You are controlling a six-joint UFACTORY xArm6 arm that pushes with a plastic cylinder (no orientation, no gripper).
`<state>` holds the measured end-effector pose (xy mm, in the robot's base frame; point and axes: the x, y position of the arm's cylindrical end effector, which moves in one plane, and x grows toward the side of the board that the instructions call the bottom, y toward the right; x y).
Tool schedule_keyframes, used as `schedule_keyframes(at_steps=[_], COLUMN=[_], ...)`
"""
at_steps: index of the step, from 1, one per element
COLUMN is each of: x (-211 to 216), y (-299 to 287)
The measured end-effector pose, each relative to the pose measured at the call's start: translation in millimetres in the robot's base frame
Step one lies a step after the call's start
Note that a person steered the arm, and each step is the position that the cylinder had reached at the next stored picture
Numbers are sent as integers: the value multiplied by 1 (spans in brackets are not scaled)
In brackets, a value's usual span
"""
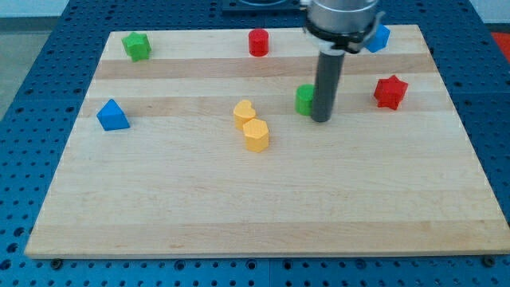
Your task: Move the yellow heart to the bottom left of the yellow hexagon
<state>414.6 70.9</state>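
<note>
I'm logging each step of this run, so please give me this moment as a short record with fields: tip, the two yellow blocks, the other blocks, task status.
tip: my tip is on the board, right beside a partly hidden green block
yellow heart: touching the yellow hexagon, at its upper left
tip to heart: apart, tip on the view's right of it
other blocks: green block, red cylinder, blue block, red star, blue triangle
task status: heart not yet at hexagon's bottom left
</note>
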Motion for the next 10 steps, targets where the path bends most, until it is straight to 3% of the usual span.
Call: schedule_keyframes(at_steps=[2,3,4,5,6,10], x=[22,63,76,70,38,-27], y=[-37,-72,-83,-58,-17,-71])
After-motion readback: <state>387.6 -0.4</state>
